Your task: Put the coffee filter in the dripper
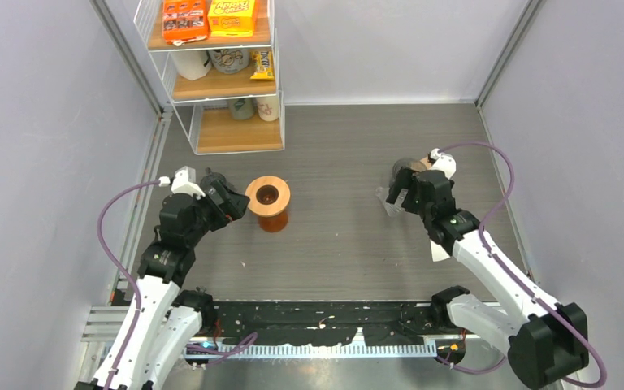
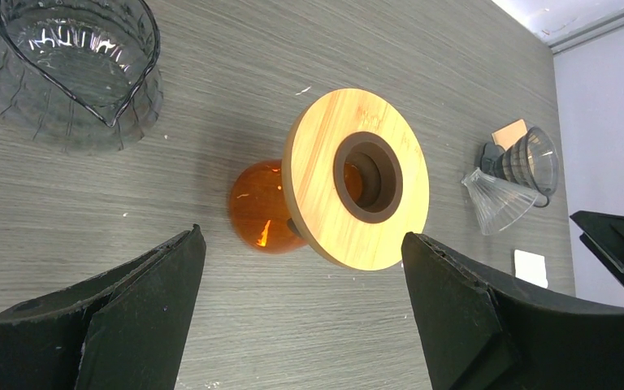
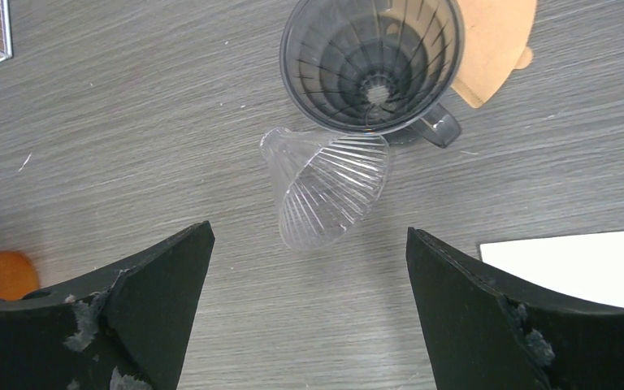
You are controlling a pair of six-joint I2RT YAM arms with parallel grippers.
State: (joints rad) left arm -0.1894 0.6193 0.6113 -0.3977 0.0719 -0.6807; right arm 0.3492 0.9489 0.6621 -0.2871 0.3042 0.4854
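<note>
Tan paper coffee filter, fan-shaped, rounded along one edge. Lies flat on the table, towards its far right in the top view. Sits just beside the dripper and outside it, one edge hidden behind the rim. Smoky dark, see-through dripper, ribbed inside, with a small hole at the bottom and a stubby handle at its side. Stands upright, mouth up, nothing in it. Touches a clear ribbed cone lying on its side.

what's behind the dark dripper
A brown filter pokes out past the rim of the dripper. The rest of it is covered by the dripper, so whether it is tucked under the base cannot be seen.
</note>
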